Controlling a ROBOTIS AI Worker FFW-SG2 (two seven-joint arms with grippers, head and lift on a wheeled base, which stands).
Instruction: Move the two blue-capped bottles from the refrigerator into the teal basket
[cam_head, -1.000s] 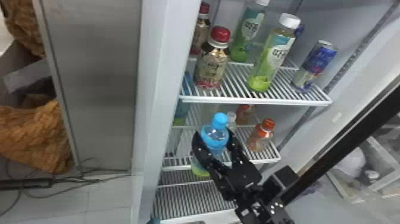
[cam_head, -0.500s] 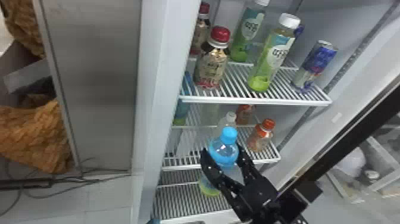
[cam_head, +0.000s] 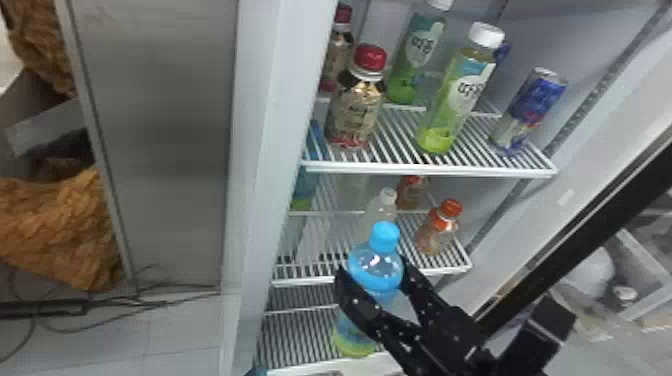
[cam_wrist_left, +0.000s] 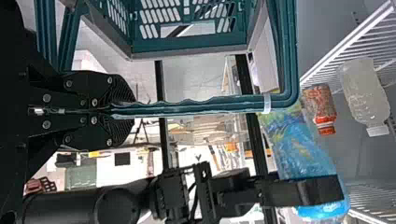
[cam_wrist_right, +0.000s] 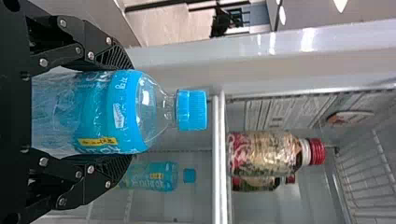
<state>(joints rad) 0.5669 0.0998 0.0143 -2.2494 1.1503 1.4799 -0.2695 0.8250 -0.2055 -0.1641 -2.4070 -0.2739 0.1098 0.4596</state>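
1. One fridge (cam_head: 260, 150), spanning the head view from centre to upper right.
2. One basket (cam_wrist_left: 187, 46), hanging from your left pincer (cam_wrist_left: 123, 110), clamped on its handle (cam_wrist_left: 196, 106).
3. Two blue-capped bottles: one (cam_head: 384, 239) lower centre, near upright, clamped in your right pincer (cam_head: 373, 269); the other (cam_head: 304, 188) on a shelf left of centre, behind it. Your right arm is nearer both; you'd likely swing the first leftward, towards the basket.
4. White caps (cam_head: 486, 35), three; red (cam_head: 370, 58), two; orange (cam_head: 450, 208), two.

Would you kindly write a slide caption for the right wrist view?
Black gripper clasping a blue-capped clear plastic bottle, another blue-capped bottle beyond.
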